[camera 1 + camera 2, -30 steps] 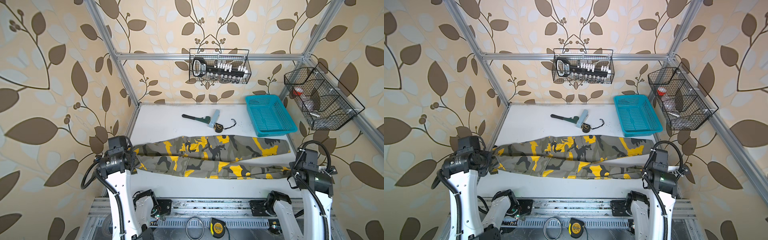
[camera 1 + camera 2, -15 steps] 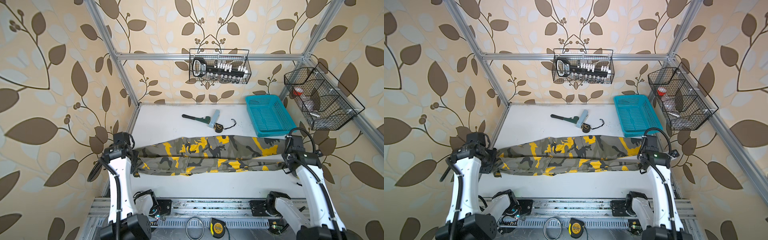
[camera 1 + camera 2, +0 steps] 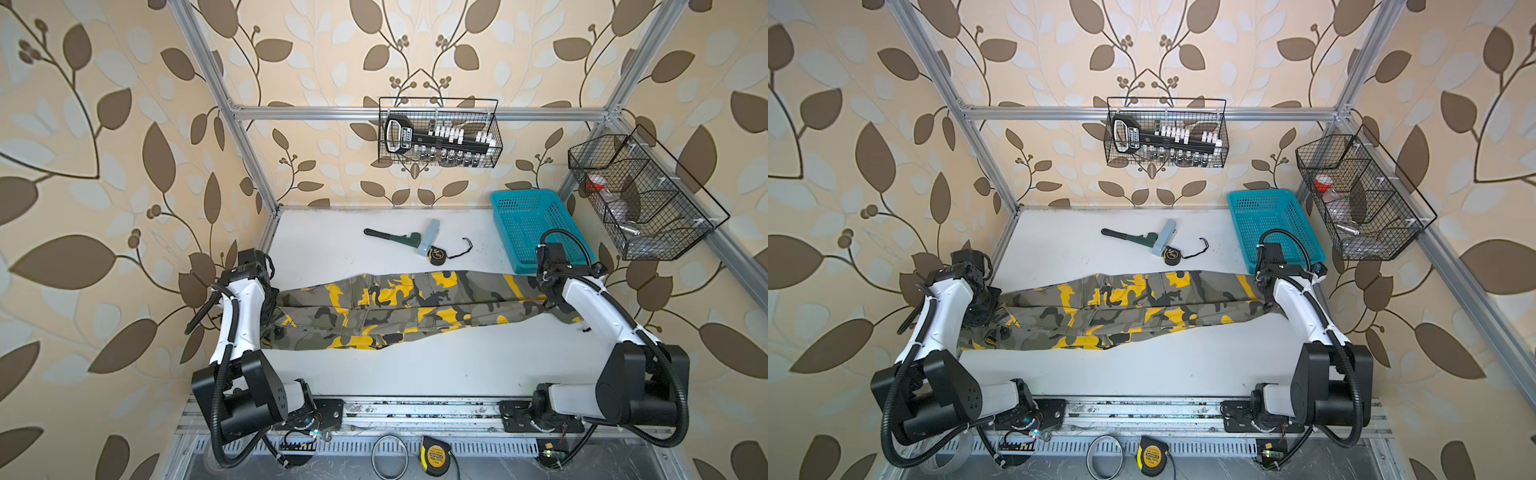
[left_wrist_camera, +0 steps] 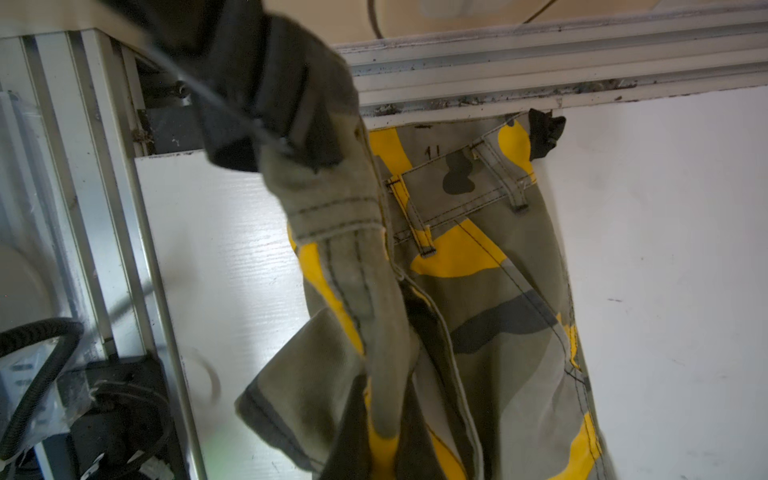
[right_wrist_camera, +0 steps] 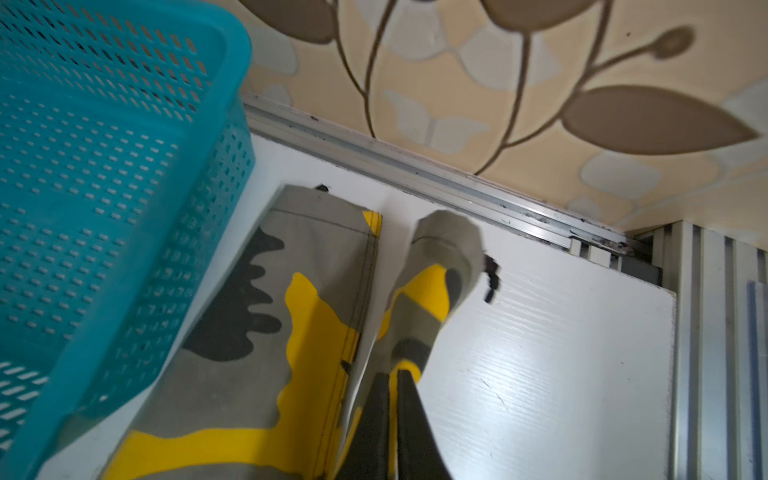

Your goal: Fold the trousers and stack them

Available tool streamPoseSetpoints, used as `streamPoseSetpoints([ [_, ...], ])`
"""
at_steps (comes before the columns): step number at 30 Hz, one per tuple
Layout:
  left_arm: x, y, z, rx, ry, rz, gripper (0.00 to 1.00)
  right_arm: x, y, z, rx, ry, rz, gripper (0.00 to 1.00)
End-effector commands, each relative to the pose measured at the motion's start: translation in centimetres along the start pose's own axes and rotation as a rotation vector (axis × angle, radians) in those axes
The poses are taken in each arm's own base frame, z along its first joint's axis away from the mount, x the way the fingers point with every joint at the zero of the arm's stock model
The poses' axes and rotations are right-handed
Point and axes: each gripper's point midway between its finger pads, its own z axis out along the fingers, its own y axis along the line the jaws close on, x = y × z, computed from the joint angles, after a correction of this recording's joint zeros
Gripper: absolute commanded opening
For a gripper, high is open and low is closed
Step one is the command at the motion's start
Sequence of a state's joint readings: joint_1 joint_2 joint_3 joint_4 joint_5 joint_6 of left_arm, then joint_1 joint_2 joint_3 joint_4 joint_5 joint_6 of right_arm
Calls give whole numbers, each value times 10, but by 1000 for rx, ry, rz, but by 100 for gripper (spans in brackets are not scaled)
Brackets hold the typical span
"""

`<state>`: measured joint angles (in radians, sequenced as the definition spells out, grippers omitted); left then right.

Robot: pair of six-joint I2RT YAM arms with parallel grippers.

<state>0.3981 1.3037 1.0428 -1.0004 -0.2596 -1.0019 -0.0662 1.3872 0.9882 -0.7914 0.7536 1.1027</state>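
The olive-grey, black and yellow camouflage cargo trousers (image 3: 399, 307) are lying stretched across the white tabletop (image 3: 415, 374) from nine o'clock to three o'clock. The left gripper (image 4: 286, 158) is clenching a fold of cloth below their waistband at nine; the right gripper (image 5: 392, 390) is pinching a leg some way in from its hem at three, beside the turquoise perforated plastic basket (image 3: 528, 224).

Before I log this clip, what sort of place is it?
Probably a staged robot test cell, not a home: leaf wallpaper on an aluminium frame, two arms bolted to a rail along a white table, and wire baskets of hardware hung on the walls.
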Motion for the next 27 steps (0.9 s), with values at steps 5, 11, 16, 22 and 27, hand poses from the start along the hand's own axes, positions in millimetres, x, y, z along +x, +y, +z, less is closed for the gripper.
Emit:
streamPoseSetpoints([
  [5,-14,-33,7,5,-85,31,5,-7,28,11,-10,-58,16,8],
  [11,-11,-45,17,-24,-94,88,19,12,53,11,-123,25,-118,26],
  [16,-13,-54,22,-43,-112,139,26,60,51,-11,-288,193,-322,53],
  [22,-19,-62,11,-11,-136,178,51,122,8,-46,-439,400,-329,66],
  [27,-17,-74,0,39,-110,258,67,153,-41,-50,-314,512,-293,78],
])
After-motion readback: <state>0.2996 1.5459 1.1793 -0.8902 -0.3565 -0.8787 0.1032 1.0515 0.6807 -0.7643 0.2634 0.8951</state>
